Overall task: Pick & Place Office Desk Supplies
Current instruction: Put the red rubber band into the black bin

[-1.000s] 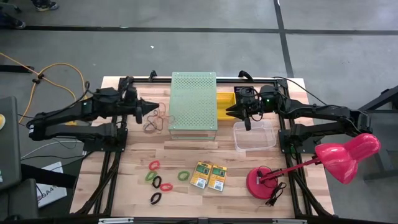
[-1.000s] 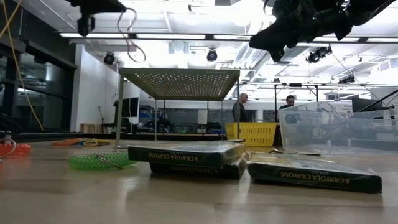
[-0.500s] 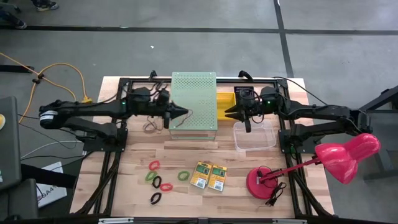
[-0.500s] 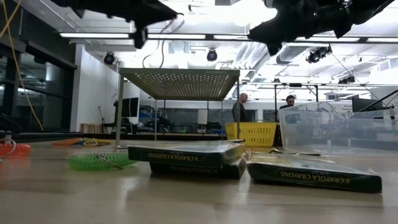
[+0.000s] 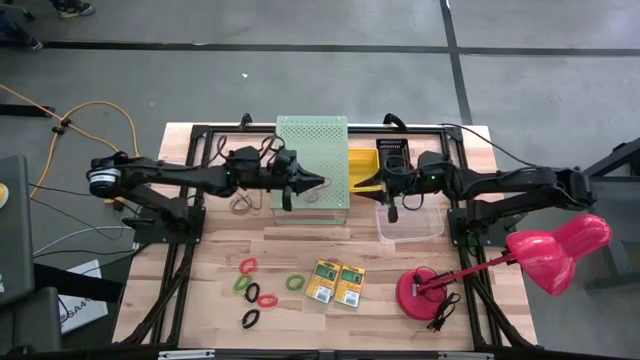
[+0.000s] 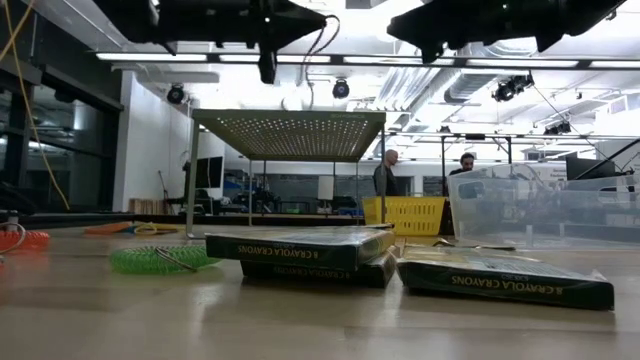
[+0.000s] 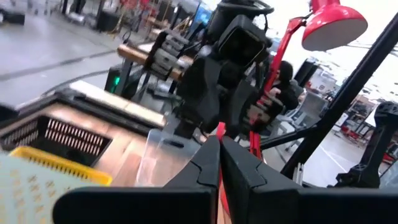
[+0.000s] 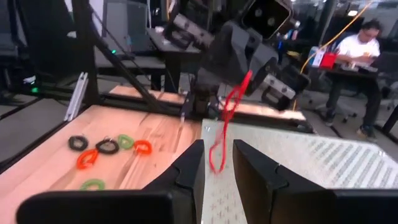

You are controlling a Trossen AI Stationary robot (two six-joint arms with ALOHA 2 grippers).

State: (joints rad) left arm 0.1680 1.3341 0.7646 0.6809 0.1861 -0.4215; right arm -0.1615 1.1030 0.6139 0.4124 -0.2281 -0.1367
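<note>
Reaching in from the left, the left gripper (image 5: 318, 184) hangs over the middle of the pale-green perforated box (image 5: 312, 140), its fingers pinched together on a red elastic band (image 8: 225, 124) that dangles below the tips (the right wrist view shows the loop hanging just above the perforated top). The right gripper (image 5: 360, 186) is raised at the box's right edge, beside the yellow basket (image 5: 362, 160) and just left of the clear plastic tub (image 5: 410, 220); its fingers (image 8: 186, 163) stand a little apart with nothing between them. On the near part of the wooden table (image 5: 300, 300), the other loops lie in a loose cluster: two red (image 5: 247, 265), two green (image 5: 240, 282) and two black. Just right of them three crayon boxes (image 5: 335, 285) lie flat, two stacked and one beside them. The pink desk lamp (image 5: 556, 250) stands at the near right.
</note>
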